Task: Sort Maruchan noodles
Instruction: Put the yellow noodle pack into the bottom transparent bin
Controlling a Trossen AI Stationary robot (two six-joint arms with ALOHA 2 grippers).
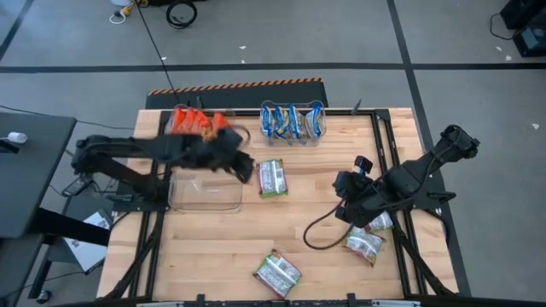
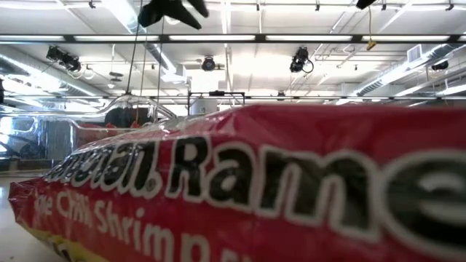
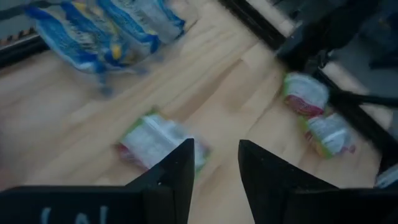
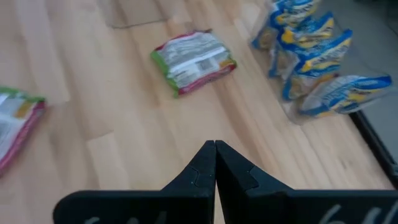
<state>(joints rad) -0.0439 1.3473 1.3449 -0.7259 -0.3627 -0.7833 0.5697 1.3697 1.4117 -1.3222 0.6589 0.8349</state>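
Wooden table [image 1: 213,247]; green packet [image 1: 272,177] beside left gripper [image 1: 243,165]

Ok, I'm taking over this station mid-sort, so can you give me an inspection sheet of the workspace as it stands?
Surface: wooden table, bare in places.
Job's things: orange-red packets at the far left; blue-and-yellow packets standing in a far bin; green-and-white packets loose, one at centre, one at the near edge, two at the right.
Clutter: clear bin, nothing seen in it; a red packet fills the low view.
Grippers: left hand open and empty, above the centre packet; right hand shut and empty.
Cables: black cable looping in the air by the right arm; more on the floor.
Surroundings: grey floor, striped strip behind the table.
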